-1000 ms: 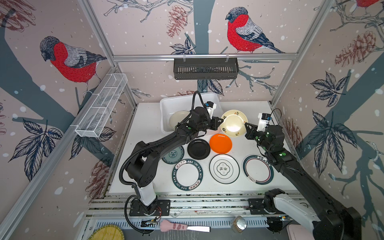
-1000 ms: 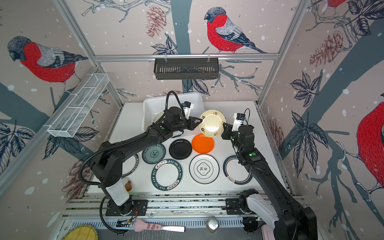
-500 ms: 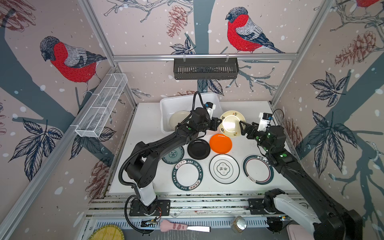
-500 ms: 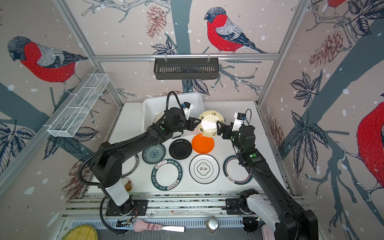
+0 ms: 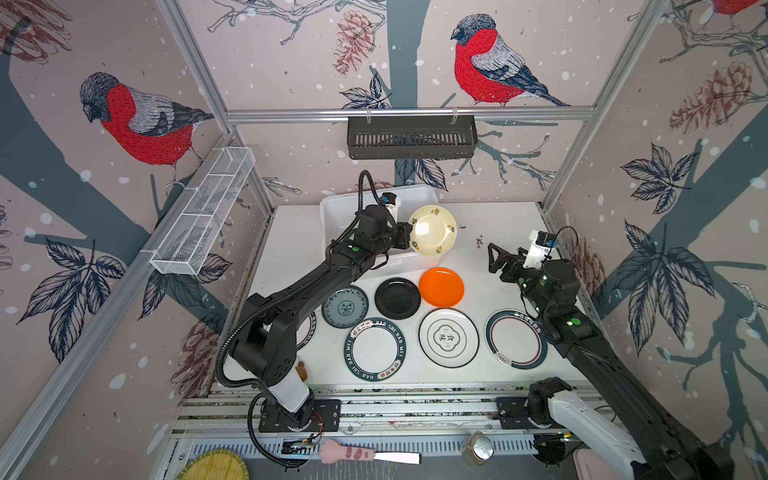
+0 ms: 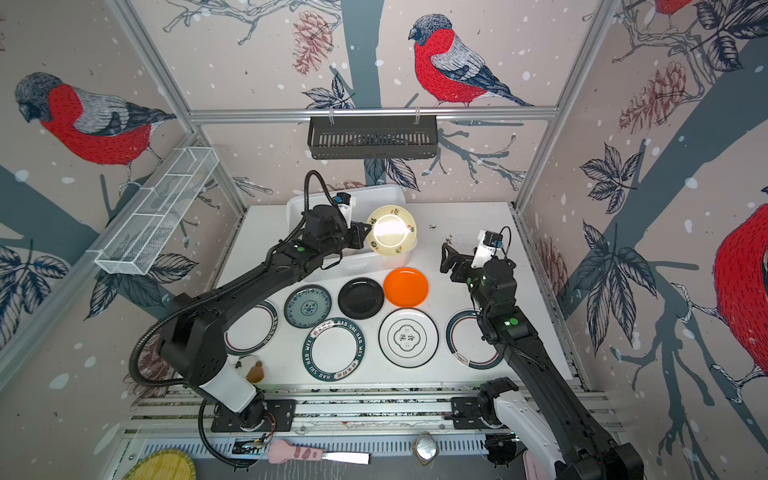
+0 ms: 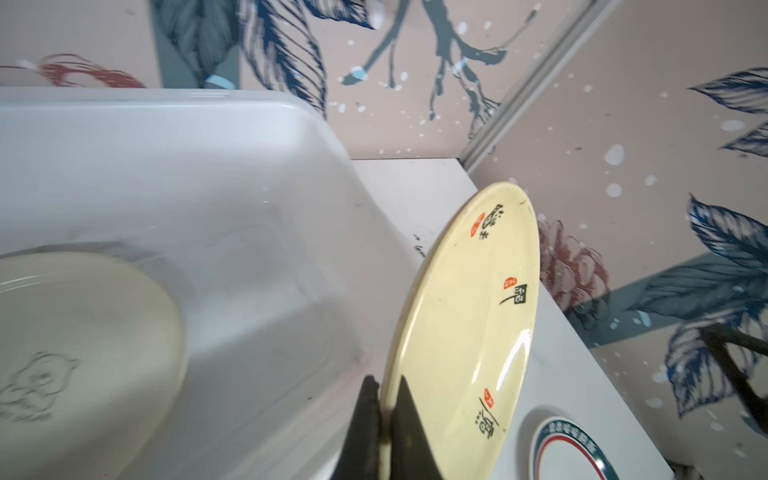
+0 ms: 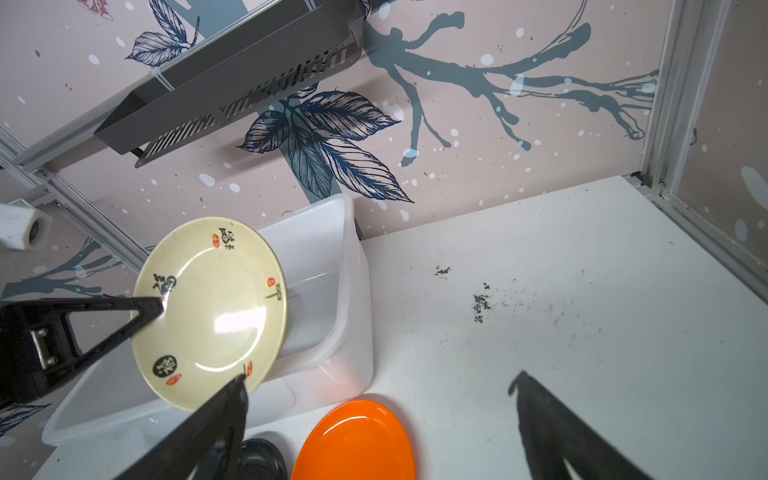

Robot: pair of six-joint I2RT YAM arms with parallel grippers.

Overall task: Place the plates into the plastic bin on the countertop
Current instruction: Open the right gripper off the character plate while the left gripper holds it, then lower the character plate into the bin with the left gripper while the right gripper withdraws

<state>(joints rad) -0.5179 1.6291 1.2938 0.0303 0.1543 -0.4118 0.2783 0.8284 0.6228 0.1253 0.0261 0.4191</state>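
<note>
The left gripper (image 5: 408,237) is pinched tight on the rim of the round cream glazed plate (image 5: 433,230), tilting it above a corner of the big white plastic bin (image 5: 336,208), likely to slide it in, while the right gripper (image 5: 494,258) gapes wide and empty, well apart.

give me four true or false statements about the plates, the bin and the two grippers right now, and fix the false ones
1. The left gripper is shut on the rim of the cream lettered plate, which is held tilted in the air. True.
2. The right gripper is shut on the orange plate. False: its jaws stand open and hold nothing, and the orange plate lies flat on the countertop.
3. The plastic bin has no plate in it. False: a cream plate with a faint drawing lies inside it.
4. The black plate lies on the countertop between the teal patterned plate and the orange plate. True.
</note>
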